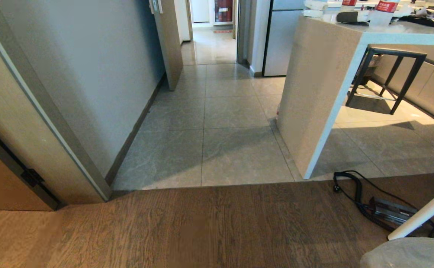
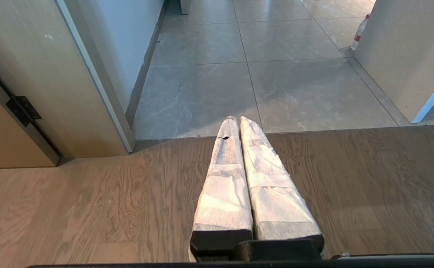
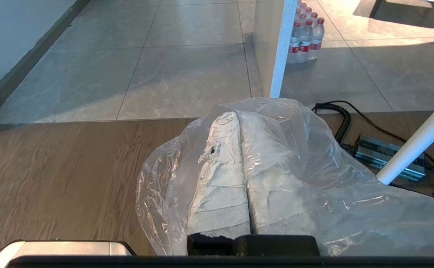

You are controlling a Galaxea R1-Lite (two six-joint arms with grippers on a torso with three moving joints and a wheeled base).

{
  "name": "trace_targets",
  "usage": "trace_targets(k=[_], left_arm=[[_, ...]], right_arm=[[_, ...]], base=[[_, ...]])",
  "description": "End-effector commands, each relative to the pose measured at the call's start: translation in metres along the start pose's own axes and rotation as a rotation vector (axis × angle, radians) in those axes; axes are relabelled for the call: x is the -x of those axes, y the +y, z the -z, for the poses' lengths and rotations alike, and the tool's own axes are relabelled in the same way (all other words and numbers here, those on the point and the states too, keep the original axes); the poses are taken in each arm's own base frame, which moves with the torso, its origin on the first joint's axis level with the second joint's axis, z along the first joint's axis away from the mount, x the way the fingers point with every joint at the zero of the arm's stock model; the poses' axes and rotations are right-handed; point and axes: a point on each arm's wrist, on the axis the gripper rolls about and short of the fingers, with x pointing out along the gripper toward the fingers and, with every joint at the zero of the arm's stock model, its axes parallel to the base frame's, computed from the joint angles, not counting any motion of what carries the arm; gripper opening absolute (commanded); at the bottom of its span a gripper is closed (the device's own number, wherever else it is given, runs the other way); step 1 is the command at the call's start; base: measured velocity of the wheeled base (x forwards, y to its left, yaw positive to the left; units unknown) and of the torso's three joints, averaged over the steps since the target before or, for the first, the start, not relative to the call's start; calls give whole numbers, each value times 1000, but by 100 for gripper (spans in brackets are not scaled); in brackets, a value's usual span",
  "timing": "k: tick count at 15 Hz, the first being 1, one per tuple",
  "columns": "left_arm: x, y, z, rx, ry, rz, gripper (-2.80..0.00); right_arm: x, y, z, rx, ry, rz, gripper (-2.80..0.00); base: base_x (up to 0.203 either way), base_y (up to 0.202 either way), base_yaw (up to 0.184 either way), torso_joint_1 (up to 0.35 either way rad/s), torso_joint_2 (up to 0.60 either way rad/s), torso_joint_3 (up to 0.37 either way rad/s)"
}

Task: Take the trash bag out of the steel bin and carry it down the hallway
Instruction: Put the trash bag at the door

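Your right gripper (image 3: 239, 115), clenched, sits shrouded by the trash bag (image 3: 313, 186), which drapes from 9 through 3 o'clock around it above the wooden floor (image 1: 164, 223), left gripper (image 2: 236, 119) clenched empty, hallway (image 1: 217, 111) tiles at 12 o'clock, bottle labels (image 3: 304, 42) red but unreadable.

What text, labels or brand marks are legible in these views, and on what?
Nothing can be read.
Red labels on the bottles on the counter: pale characters, too blurred.
Red bands on the pack of water bottles beside the counter's end panel: too small.
Power adapter on the wood floor: no readable marking.
Trash bag: no print shows.
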Motion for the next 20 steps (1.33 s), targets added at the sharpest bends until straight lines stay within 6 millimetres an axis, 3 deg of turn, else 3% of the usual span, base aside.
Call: trace_targets(k=[1,20], left_arm=[[-1,0,3,1,12,-1,-280],[-1,0,3,1,12,-1,-280]], right_arm=[[0,0,0,0,1,-1,-280],[0,0,0,0,0,-1,-280]], base=[[0,0,0,0,0,0],[0,0,0,0,0,0]])
